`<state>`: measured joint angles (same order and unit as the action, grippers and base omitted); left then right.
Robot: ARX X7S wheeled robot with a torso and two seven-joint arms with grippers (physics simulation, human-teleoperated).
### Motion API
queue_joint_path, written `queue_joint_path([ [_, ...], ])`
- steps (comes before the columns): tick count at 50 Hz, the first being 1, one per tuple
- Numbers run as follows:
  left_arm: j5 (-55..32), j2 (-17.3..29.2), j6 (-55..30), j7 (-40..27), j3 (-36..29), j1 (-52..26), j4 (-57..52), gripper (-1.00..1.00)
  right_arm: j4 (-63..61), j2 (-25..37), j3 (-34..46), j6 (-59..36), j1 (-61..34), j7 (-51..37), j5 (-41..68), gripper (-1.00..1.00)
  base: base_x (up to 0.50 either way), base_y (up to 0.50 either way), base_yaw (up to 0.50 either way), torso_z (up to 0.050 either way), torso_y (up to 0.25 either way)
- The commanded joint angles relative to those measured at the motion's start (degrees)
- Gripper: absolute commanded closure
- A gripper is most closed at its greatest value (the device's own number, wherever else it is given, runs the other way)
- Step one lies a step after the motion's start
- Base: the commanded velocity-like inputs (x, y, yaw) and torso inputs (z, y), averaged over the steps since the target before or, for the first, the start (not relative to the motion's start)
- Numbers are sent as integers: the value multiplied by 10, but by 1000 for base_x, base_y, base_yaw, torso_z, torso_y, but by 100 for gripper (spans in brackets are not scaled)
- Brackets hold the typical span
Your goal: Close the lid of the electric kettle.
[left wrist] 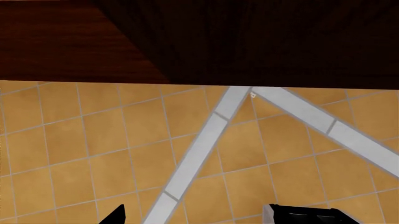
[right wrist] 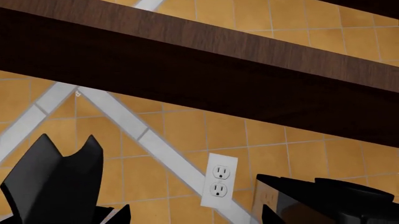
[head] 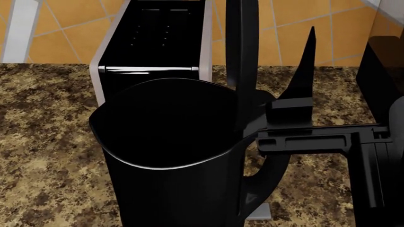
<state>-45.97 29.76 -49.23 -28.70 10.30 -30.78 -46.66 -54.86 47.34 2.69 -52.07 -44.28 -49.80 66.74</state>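
The electric kettle fills the middle of the head view, glossy black, its mouth open. The lid stands upright, edge-on, above the handle. My right gripper is open and empty. One of its pointed fingers rises just right of the lid, level with the kettle's rim, outside the lid rather than around it. A black angular shape sits beside its jaws; I cannot tell if it is the lid. My left gripper faces the tiled wall, open and empty, and is out of the head view.
A boxy black appliance with silver sides stands right behind the kettle against the tiled wall; its top also shows in the left wrist view. A dark glossy object stands at the right. A dark wood cabinet hangs overhead. A wall outlet is nearby.
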Motion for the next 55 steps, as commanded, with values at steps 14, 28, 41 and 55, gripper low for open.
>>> queue_joint_path([
  [14, -7, -2, 2, -13, 2, -2, -5, -100, 147, -33, 80, -35, -136, 78, -25, -100, 0, 0, 0, 0, 0],
  [28, -4, -4, 10, -19, 2, 12, -11, -100, 192, -43, 110, -7, -147, 126, -80, -100, 0, 0, 0, 0, 0],
  [41, -12, -1, 9, -25, 10, 18, -16, -100, 184, -62, 124, -12, -166, 131, -67, -100, 0, 0, -1, 0, 1],
  [55, -22, 2, 8, -34, 19, 26, -23, -100, 196, -97, 156, 0, -178, 158, -76, -100, 0, 0, 0, 0, 0],
])
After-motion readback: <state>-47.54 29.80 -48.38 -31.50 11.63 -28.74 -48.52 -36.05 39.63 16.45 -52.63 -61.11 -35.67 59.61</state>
